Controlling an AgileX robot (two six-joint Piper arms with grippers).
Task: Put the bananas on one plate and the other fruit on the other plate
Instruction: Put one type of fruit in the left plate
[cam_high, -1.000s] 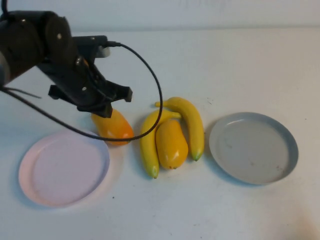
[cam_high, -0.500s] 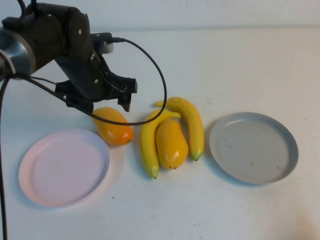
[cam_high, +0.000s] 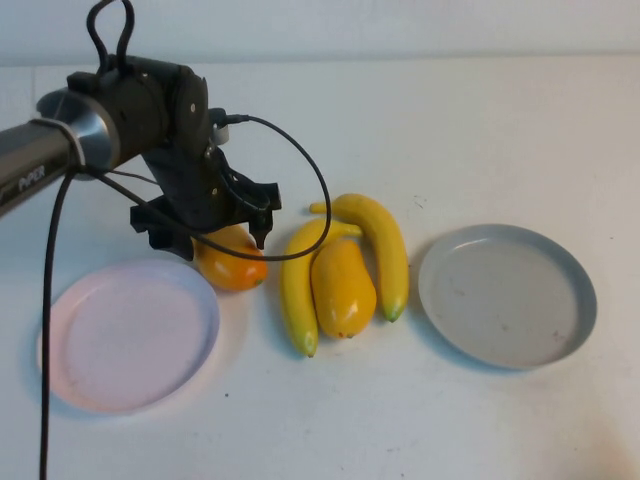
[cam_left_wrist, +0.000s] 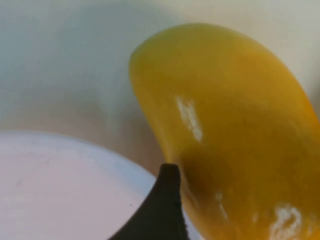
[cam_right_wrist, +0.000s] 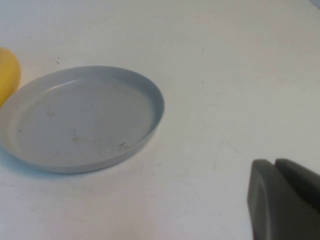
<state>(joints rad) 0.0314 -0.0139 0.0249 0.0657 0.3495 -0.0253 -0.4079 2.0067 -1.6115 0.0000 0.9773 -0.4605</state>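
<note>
Two bananas (cam_high: 378, 245) (cam_high: 297, 275) lie mid-table with a yellow mango-like fruit (cam_high: 343, 287) between them. The orange fruit (cam_high: 232, 262) (cam_left_wrist: 230, 125) rests by the pink plate (cam_high: 128, 335) (cam_left_wrist: 60, 190), which holds nothing. My left gripper (cam_high: 210, 238) hovers right over the orange fruit, open, one finger on each side; one dark fingertip (cam_left_wrist: 167, 210) shows beside the fruit. The grey plate (cam_high: 507, 295) (cam_right_wrist: 80, 120) on the right holds nothing. My right gripper (cam_right_wrist: 274, 165) is shut, low over the table near the grey plate, and does not show in the high view.
The left arm's black cable (cam_high: 310, 170) loops over the table toward the bananas. A yellow fruit's edge (cam_right_wrist: 7, 72) shows beside the grey plate. Bare white tabletop lies behind and in front of the fruit.
My left gripper has gone from shut to open and has turned and come down over the orange fruit. The fruit and both plates have stayed put.
</note>
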